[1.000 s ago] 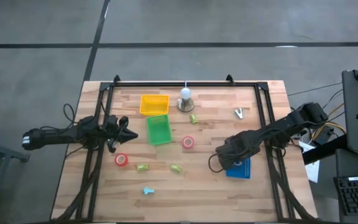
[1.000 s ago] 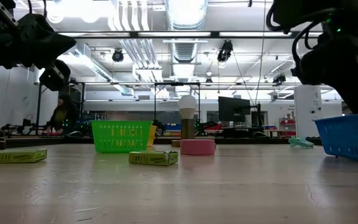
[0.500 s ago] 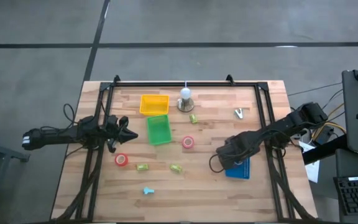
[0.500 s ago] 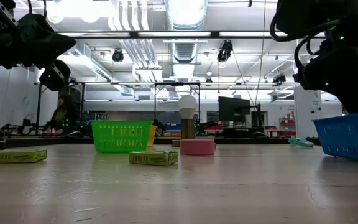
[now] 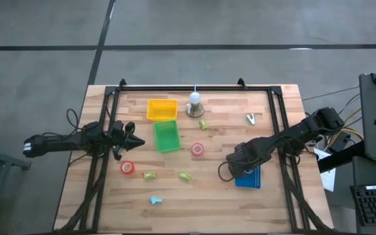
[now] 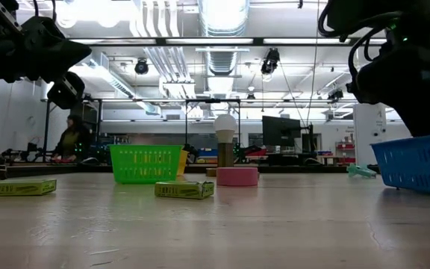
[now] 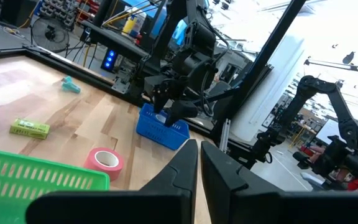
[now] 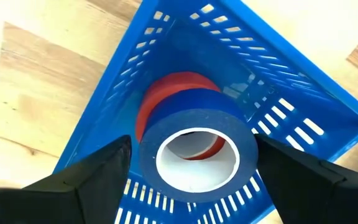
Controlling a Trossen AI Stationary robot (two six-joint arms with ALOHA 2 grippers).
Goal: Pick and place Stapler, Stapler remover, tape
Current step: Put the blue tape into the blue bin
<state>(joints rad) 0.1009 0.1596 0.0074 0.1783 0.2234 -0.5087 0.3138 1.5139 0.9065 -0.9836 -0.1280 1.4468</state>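
In the right wrist view my right gripper (image 8: 197, 168) is open above the blue basket (image 8: 272, 68), one finger on each side of it. A blue tape roll (image 8: 197, 134) lies in that basket, resting on a red tape roll (image 8: 179, 87). In the high view this gripper (image 5: 235, 168) covers part of the blue basket (image 5: 249, 178). Two more red tape rolls (image 5: 128, 168) (image 5: 197, 149) lie flat on the table. My left gripper (image 5: 133, 139) is shut and waits at the left, beside the green basket (image 5: 166, 136). My right gripper stands over the blue basket from above, pointing down. One of its fingers (image 8: 98, 171) is right up against the blue tape roll. Whether they touch the basket's walls, I cannot tell.
A yellow basket (image 5: 162, 109) and a white bulb on a stand (image 5: 194, 103) sit near the far edge. Small yellow-green boxes (image 5: 149, 175) (image 5: 185, 177) (image 5: 203, 124) and teal pieces (image 5: 155, 200) (image 5: 250, 119) lie scattered. Black frame rails (image 5: 103, 163) run along both sides.
The right arm has shifted a little toward the table's left above the blue basket. The basket now stands slightly farther toward the table's left than a second ago.
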